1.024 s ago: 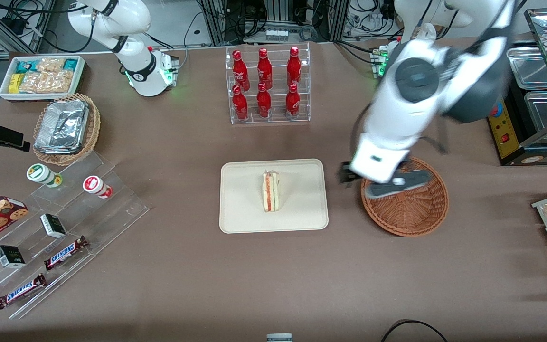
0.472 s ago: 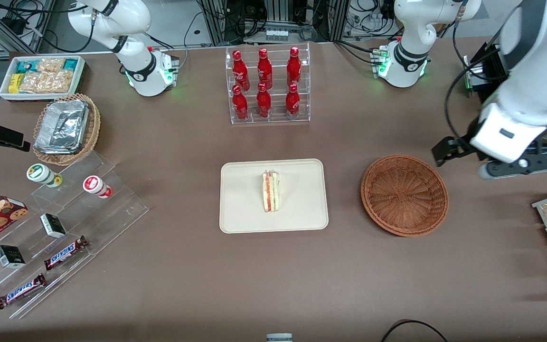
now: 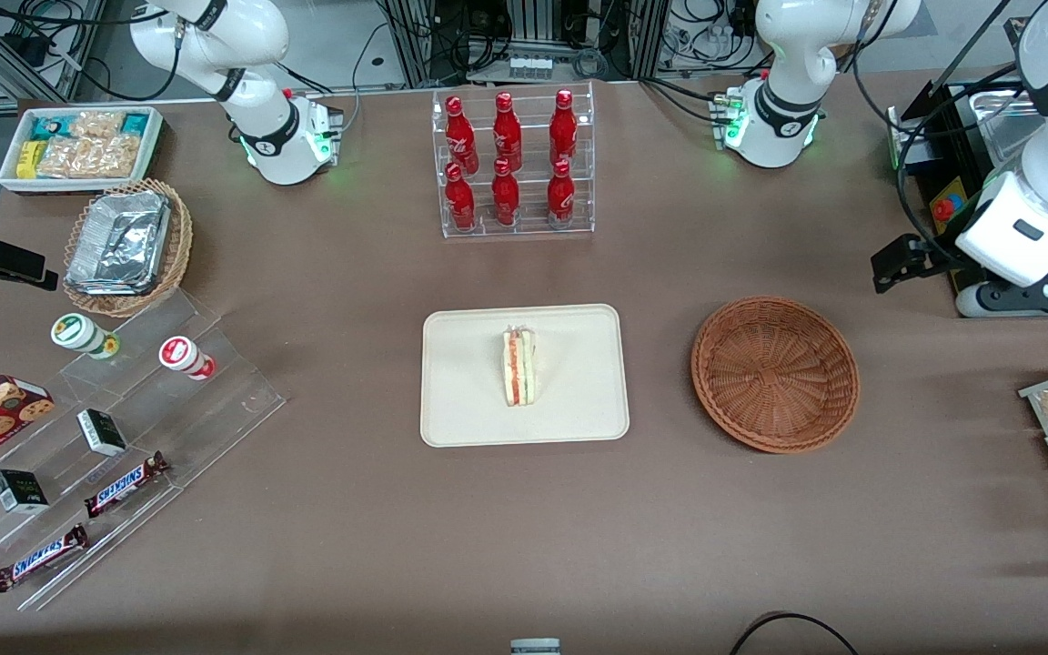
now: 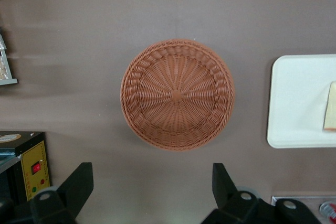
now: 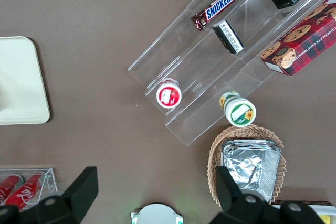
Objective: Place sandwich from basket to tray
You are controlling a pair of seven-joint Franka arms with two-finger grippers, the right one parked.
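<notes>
While the sandwich point(image 3: 518, 367) lies on its side near the middle of the tray point(image 3: 469, 414), the pincer point(image 4: 149, 184) hangs high over the working arm's end of the surface point(image 3: 488, 537), well apart from it, fingers point(image 4: 79, 182) spread wide and holding nothing. From the front camera the pincer sits at about two o'clock from the basket point(image 3: 774, 373), and the sandwich at about nine o'clock from that basket, with bare surface between tray and basket. Seen from the left wrist, the basket's woven bowl has nothing in it; the tray is cut off by the frame edge, and only a pale corner of the sandwich shows. In the front view the pincer's fingertips cannot both be made out
</notes>
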